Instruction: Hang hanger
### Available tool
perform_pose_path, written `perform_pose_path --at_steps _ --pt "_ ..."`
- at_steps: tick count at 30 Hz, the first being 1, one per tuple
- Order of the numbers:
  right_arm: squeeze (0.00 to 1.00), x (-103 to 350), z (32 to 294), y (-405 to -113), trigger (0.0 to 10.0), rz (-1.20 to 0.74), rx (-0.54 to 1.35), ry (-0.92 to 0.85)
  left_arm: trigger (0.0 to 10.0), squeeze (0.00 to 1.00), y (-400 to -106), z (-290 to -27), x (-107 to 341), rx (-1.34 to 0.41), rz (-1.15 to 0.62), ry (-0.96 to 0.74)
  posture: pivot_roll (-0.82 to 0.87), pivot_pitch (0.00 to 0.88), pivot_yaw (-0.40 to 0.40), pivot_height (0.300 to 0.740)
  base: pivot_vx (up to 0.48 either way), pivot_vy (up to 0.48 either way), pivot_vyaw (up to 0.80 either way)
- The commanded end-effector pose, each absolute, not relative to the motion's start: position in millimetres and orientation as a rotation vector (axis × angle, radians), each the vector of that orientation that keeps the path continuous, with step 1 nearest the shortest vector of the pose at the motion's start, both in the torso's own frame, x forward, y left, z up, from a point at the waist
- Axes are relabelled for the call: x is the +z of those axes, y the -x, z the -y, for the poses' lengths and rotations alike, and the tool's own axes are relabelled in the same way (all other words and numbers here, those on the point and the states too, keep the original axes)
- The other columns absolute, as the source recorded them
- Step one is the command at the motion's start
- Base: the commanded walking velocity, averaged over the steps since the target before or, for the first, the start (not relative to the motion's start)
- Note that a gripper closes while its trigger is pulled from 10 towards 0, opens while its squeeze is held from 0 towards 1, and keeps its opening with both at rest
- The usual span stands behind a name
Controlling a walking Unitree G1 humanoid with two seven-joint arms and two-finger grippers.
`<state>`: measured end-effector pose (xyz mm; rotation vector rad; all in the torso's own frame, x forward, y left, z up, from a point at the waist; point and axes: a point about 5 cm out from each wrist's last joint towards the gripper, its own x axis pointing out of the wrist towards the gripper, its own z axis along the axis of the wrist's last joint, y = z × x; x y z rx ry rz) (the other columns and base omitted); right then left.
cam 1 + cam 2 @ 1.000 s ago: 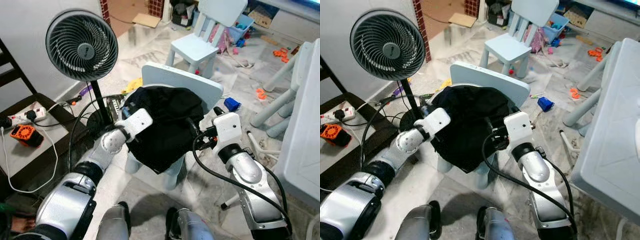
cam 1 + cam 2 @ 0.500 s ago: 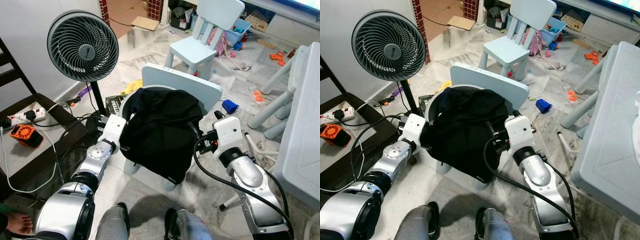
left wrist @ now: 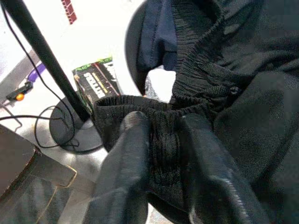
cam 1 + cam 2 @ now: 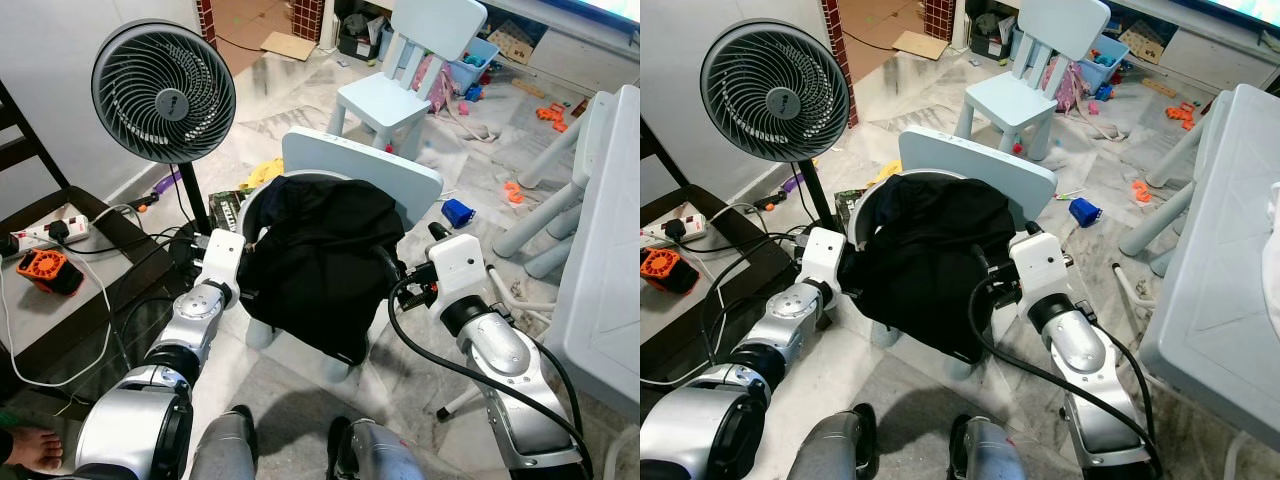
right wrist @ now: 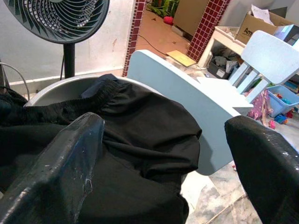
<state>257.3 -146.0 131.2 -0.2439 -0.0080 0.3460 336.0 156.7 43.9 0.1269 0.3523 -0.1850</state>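
Left tool (image 3: 161, 135) pinches the crumpled black garment's (image 4: 325, 255) waistband; right tool (image 5: 163, 158) gapes wide.

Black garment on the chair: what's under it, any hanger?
Under the black garment shows a round grey tub's rim, on the pale blue chair with its backrest. Left gripper pinches its waistband; right gripper is open beside it. No hanger visible; the cloth covers the tub.

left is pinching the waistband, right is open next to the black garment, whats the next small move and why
Probably close the right gripper on the black garment. The left gripper already pinches its elastic waistband, while the right's fingers stand wide apart by the cloth draped over the tub on the small chair, so only one side is held.
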Motion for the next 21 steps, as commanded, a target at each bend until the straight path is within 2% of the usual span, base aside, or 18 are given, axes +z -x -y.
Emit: perform_pose_path --at_steps 1,13,19,20,21 --pt "0.00 137 149 -255 10.0 0.024 0.343 0.253 0.0 0.00 -333 -159 39 -0.171 -0.372 -0.092 -0.06 0.160 -0.097 0.740 0.000 0.000 0.00" --pt "0.00 138 151 -258 10.0 0.026 0.336 0.259 0.0 0.00 -336 -166 45 -0.104 -0.334 -0.139 -0.06 0.148 -0.096 0.740 0.000 0.000 0.00" --pt "0.00 139 151 -265 10.0 0.042 0.325 0.252 0.0 0.00 -344 -167 75 -0.050 -0.096 -0.315 -0.04 0.119 -0.092 0.740 0.000 0.000 0.00" --pt "0.00 141 147 -270 10.0 0.056 0.324 0.245 0.0 0.00 -349 -165 90 -0.048 -0.005 -0.364 -0.02 0.101 -0.087 0.740 0.000 0.000 0.00" --pt "0.00 141 147 -270 10.0 0.056 0.324 0.245 0.0 0.00 -349 -165 90 -0.048 -0.005 -0.364 -0.02 0.101 -0.087 0.740 0.000 0.000 0.00"
